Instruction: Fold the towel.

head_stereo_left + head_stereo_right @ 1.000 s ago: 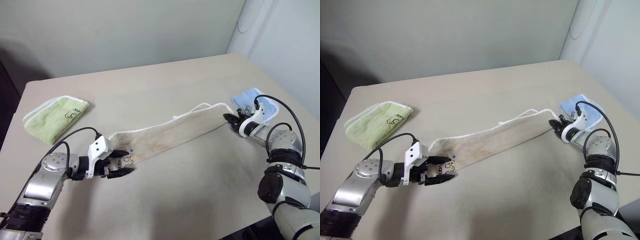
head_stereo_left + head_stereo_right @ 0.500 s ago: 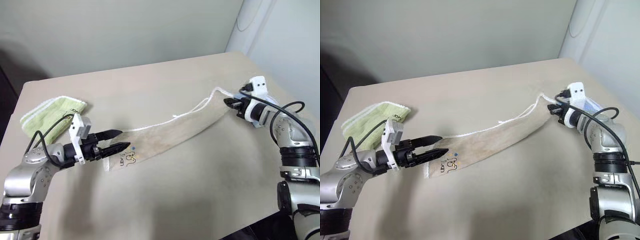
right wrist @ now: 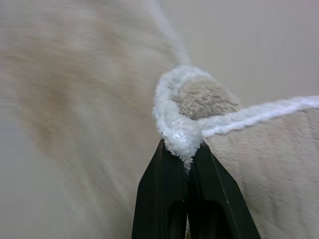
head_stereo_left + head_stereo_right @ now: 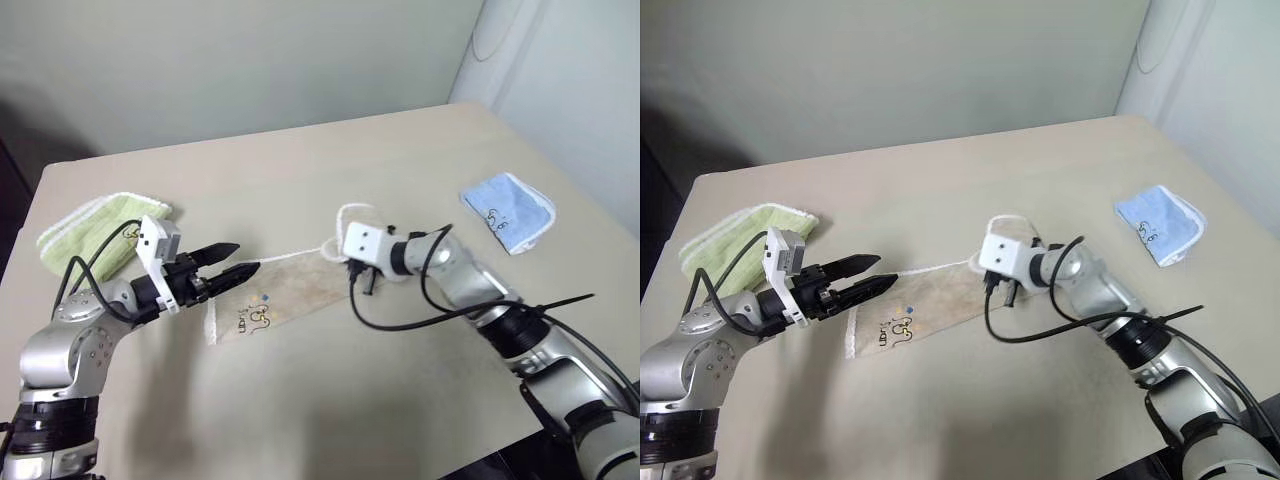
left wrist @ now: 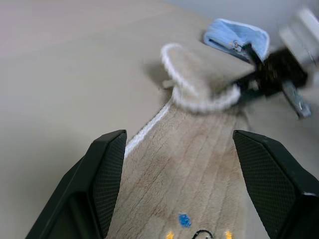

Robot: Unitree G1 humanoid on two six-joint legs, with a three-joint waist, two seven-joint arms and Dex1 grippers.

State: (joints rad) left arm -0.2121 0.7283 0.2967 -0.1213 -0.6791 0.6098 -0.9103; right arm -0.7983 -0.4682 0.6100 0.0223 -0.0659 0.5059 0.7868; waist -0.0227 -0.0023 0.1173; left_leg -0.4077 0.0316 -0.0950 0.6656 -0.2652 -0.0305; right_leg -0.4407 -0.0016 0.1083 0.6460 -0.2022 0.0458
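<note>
The right gripper (image 3: 185, 158), fingers clenched on the towel (image 4: 300, 288) edge, carries it over to fold, while the left gripper (image 4: 232, 262) hovers released above the logo end.

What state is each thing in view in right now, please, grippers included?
Beige towel: partly folded, far end lifted and carried over toward the logo end, which lies flat on the table.
Right gripper: shut on the beige towel's white-edged end.
Left gripper: open, above the logo end, holding nothing.
Green towel: folded, lying on the table.
Light blue towel: folded, lying on the table.
</note>
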